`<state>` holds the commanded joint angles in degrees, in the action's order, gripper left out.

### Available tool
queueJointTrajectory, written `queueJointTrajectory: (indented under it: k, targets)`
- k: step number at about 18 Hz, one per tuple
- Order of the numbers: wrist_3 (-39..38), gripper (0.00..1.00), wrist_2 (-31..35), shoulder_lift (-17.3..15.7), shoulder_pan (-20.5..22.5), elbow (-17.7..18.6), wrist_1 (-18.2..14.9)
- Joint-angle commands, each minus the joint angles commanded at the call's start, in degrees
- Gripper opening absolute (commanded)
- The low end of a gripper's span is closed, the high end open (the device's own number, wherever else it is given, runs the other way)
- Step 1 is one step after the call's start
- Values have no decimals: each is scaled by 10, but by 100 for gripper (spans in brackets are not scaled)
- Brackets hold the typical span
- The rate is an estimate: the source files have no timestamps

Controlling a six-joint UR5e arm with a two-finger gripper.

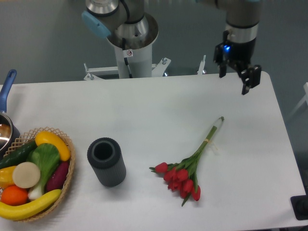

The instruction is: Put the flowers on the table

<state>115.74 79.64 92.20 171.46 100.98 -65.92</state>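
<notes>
The flowers (185,173), a bunch of red tulips with green leaves and long green stems tied with twine, lie flat on the white table (159,103), right of centre near the front. The blooms point to the front left and the stem ends to the back right. My gripper (236,79) hangs above the table's back right corner, well above and behind the stem ends. Its two dark fingers stand apart with nothing between them, so it is open and empty.
A dark grey ribbed cylinder vase (106,161) stands left of the flowers. A wicker basket (67,180) of fruit and vegetables sits at the front left edge. A pot with a blue handle (6,91) is at the far left. The robot base (129,43) is at the back.
</notes>
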Motion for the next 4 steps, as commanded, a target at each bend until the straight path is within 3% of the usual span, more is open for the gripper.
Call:
queueJointTrajectory:
  k: [4]
  targets:
    - [12,100,-6,-4,7,2,-12]
